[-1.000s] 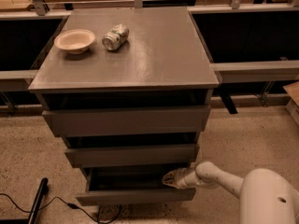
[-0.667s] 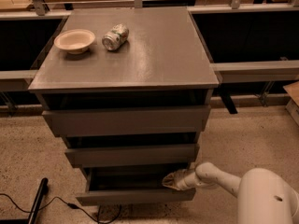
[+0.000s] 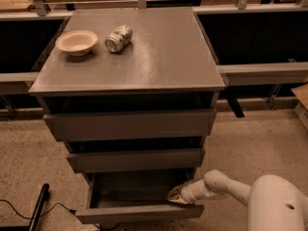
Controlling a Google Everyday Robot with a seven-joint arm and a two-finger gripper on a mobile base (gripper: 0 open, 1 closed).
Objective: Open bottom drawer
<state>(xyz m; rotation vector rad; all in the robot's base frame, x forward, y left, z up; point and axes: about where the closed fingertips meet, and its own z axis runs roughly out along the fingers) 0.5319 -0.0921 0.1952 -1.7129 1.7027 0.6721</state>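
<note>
The bottom drawer (image 3: 139, 213) is the lowest of three dark grey flat fronts on the cabinet. It stands pulled out, and its shallow grey box interior (image 3: 130, 189) shows. My gripper (image 3: 175, 196) reaches in from the lower right on a white arm. Its tip sits at the right end of the drawer, just behind the top edge of the front panel. The middle drawer front (image 3: 135, 160) and the top drawer front (image 3: 129, 124) stand above it, each set a little forward of the cabinet.
A cream bowl (image 3: 76, 41) and a can (image 3: 118, 37) lying on its side rest on the cabinet top (image 3: 159, 57). A black rod and cable (image 3: 37, 210) lie on the speckled floor at lower left. Dark shelving runs behind. A cardboard box (image 3: 301, 102) sits at the right edge.
The gripper and arm have shifted slightly toward the camera at the drawer's right end. The drawer looks further out than before.
</note>
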